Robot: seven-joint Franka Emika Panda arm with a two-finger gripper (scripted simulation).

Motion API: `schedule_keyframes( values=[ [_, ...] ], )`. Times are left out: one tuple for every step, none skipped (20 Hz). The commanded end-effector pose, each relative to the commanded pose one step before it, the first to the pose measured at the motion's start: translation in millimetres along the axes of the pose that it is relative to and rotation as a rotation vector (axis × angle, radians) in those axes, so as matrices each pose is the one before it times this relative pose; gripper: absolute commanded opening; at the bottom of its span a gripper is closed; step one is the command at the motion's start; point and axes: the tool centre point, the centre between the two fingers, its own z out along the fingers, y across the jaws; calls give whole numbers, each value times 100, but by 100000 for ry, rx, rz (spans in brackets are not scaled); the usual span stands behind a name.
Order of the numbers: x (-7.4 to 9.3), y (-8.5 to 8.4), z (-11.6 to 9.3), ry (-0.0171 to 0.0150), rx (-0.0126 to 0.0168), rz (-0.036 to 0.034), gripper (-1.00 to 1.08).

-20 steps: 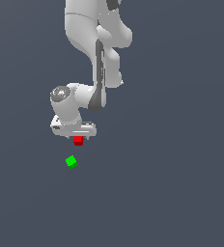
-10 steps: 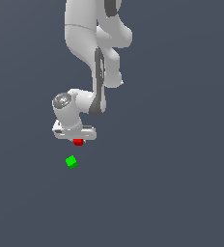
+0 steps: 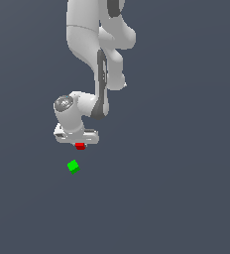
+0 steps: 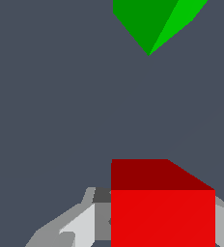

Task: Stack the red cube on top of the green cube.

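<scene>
Our gripper (image 3: 80, 144) sits left of centre in the exterior view, its fingers clamped on the red cube (image 3: 80, 146), which peeks out beneath the white hand. We see the green cube (image 3: 73, 166) just below and slightly to the exterior view's left, apart from the red one, resting on the flat grey floor (image 3: 176, 198). Open floor surrounds both on every side. Both cubes are plain, sharp-edged and matte; the arm (image 3: 94, 44) is smooth, rounded white.
</scene>
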Motion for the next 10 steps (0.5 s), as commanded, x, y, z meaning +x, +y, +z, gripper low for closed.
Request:
schedule_keyframes(
  values=[
    [13,-15,-44,51,-8,-28,-100],
    [-3,-1,-88,0,0,0,-100],
    [-5,-2,-147,0,0,0,-100],
    [-7,-3,-207,0,0,0,-100],
    [-9,-3,-267,0,0,0,-100],
    [-10,-4,-328,0,0,0,-100],
    [-11,-4,-391,0,0,0,-100],
    [-12,-5,-455,0,0,0,-100],
    [-12,-5,-520,0,0,0,-100],
    [-12,-5,-587,0,0,0,-100]
  ],
)
